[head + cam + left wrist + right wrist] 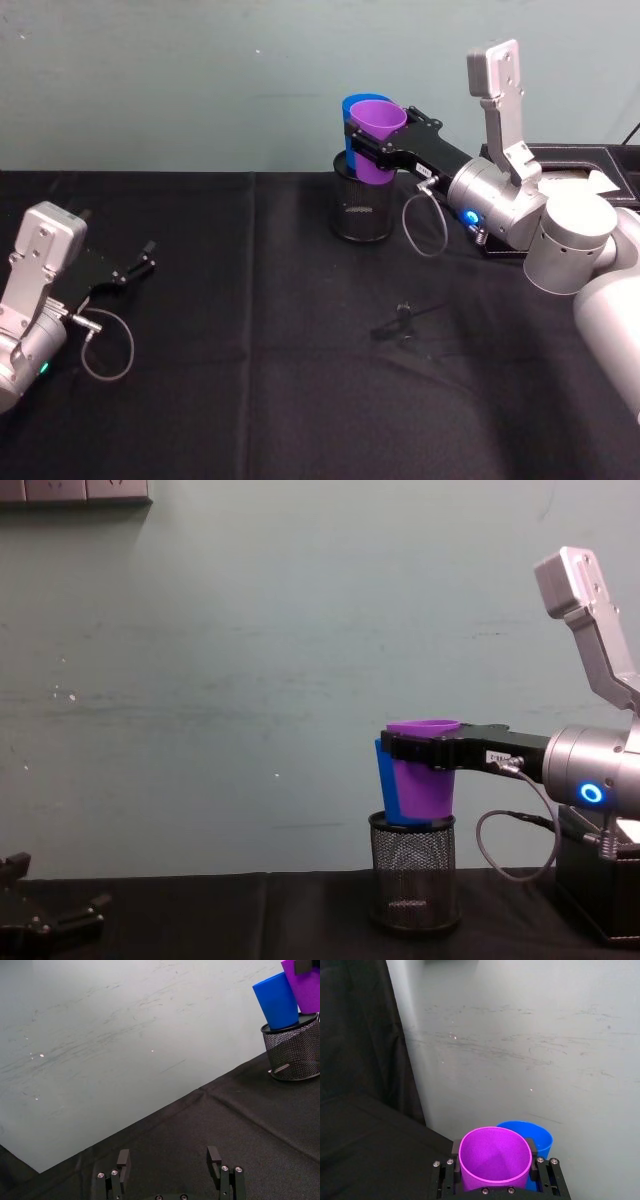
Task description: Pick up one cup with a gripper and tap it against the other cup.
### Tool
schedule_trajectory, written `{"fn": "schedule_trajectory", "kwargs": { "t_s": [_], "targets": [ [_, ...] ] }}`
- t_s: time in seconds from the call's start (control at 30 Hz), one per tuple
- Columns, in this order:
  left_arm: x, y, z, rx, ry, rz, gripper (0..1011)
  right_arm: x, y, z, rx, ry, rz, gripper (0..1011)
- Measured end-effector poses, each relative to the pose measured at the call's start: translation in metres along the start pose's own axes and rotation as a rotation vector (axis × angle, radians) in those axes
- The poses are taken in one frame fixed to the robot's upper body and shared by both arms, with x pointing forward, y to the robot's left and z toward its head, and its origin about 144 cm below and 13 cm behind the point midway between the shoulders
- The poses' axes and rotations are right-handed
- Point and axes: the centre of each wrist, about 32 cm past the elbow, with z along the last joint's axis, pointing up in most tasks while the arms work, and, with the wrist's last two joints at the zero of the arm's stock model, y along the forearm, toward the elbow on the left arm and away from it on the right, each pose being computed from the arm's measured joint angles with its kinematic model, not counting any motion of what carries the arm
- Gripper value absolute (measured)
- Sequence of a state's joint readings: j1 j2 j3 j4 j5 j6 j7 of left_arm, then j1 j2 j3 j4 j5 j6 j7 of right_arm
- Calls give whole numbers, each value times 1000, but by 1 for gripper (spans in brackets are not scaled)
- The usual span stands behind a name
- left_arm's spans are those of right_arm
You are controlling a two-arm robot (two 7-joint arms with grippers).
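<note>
Right claw clamped around purple cup, held up against blue cup, which stands on the mesh holder. Pick done; tap looks at contact, set-down maybe left. Left claw parked spread apart, surface left.

A robotics test lab, seen from my own cameras: a black-draped bench stands against a bare, scuffed pale-green wall with grey plates mounted high on it. My rig's silver-grey left arm and right arm trail exposed cables. A wire-mesh pen holder stands on the bench; a black equipment case sits at its right end.
</note>
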State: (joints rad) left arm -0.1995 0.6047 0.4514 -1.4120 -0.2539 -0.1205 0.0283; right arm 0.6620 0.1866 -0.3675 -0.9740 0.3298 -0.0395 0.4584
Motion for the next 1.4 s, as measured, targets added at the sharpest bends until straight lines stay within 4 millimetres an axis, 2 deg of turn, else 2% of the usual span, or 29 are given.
{"fn": "schedule_trajectory", "kwargs": {
  "t_s": [1.4],
  "targets": [
    [0, 0, 0, 0, 0, 0, 1000, 0, 0, 0, 0, 0, 0, 735]
  ]
}}
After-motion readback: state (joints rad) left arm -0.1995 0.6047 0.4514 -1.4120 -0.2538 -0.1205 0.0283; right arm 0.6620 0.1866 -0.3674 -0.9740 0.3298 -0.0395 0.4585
